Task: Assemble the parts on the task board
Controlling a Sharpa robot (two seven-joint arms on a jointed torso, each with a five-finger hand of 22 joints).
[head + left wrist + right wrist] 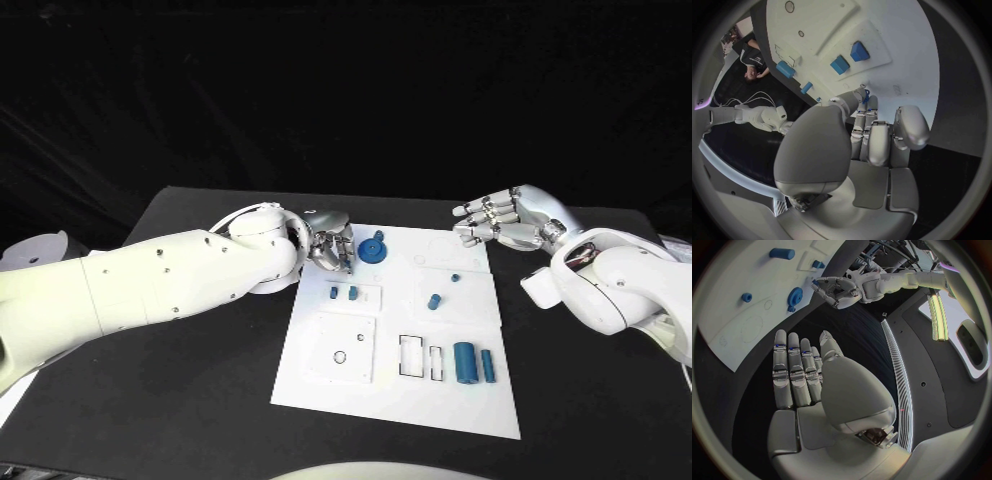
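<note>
Left hand closed beside blue gear on task board; right hand spread; no legible writing.

Robotics lab/test bench, black table, black backdrop, white task board w/ blue parts

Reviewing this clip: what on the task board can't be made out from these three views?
- Head view: what lies under the left hand; its fingers cover that part of the board.
- Left wrist view: the gear is mostly hidden behind the fingertips.
- Right wrist view: the task board is cut off by the circle's rim.
</note>
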